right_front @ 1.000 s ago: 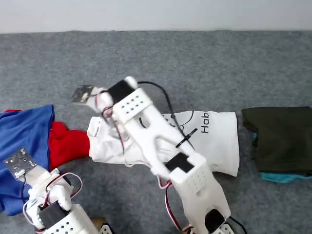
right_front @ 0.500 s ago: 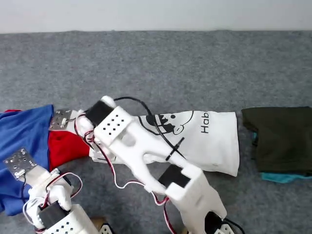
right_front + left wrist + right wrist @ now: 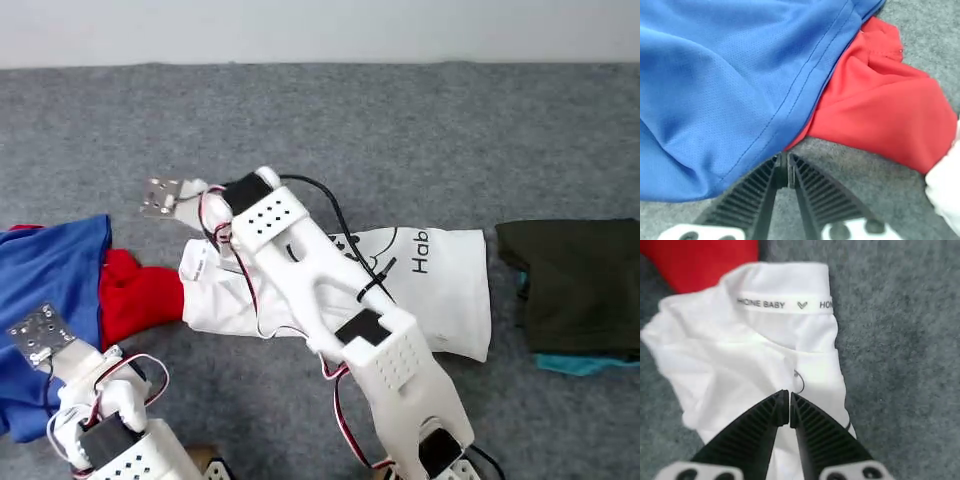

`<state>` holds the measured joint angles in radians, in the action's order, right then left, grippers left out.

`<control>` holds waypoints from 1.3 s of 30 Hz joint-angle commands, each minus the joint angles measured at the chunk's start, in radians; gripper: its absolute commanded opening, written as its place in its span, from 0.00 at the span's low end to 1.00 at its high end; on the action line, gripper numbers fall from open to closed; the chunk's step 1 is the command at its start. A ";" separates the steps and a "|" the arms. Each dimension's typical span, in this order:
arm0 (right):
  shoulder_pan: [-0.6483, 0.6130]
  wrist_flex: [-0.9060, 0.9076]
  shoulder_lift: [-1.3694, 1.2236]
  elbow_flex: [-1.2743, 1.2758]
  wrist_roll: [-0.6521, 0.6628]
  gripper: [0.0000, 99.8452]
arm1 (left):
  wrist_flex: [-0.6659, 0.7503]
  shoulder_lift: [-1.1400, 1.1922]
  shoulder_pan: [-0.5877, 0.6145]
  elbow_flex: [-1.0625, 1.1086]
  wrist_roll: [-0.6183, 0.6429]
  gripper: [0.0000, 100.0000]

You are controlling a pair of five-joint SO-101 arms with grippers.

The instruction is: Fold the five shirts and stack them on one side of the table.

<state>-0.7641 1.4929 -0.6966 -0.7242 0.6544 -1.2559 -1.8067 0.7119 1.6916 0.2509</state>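
White shirt [image 3: 440, 290] lies part-folded mid-table [image 3: 400, 130], long axis running from its collar end, by the red shirt [image 3: 140, 295], to its hem end near the dark folded stack [image 3: 570, 280]. Right arm [image 3: 320, 290] stretches along that axis, with its jaws up over the collar end. Blue shirt [image 3: 50, 270] lies past the red one, beside the left arm [image 3: 100, 420].

Left wrist: left jaws clenched, apparently empty, tips at the blue shirt's hem. Red shirt is just beyond the tips, half under the blue.

Right wrist: right jaws clenched with no cloth visibly pinched, hovering over white fabric. Collar band [image 3: 785, 304] is straight ahead of the tips, red beyond it.

My read: the white shirt's next fold goes to the right arm, which is nearer. Jaws must release, drop onto the collar end, then carry it along the long axis toward the hem.
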 commanded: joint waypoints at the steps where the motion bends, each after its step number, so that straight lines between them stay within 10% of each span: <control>1: -0.045 0.153 0.044 -0.140 0.005 0.02 | -0.003 -0.012 0.002 -0.008 0.008 0.02; 18: -0.177 0.239 0.021 -0.031 -0.500 0.01 | -0.003 -0.012 0.002 -0.008 0.008 0.02; 30: 0.004 0.005 -0.188 -0.292 -0.095 0.01 | -0.003 -0.012 0.002 -0.008 0.008 0.02; 39: -0.030 0.122 -0.248 -0.575 -0.083 0.01 | -0.003 -0.012 0.002 -0.008 0.008 0.02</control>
<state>-0.7733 1.5405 -0.9605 -1.1968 0.5639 -1.2559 -1.8067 0.7119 1.6916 0.2509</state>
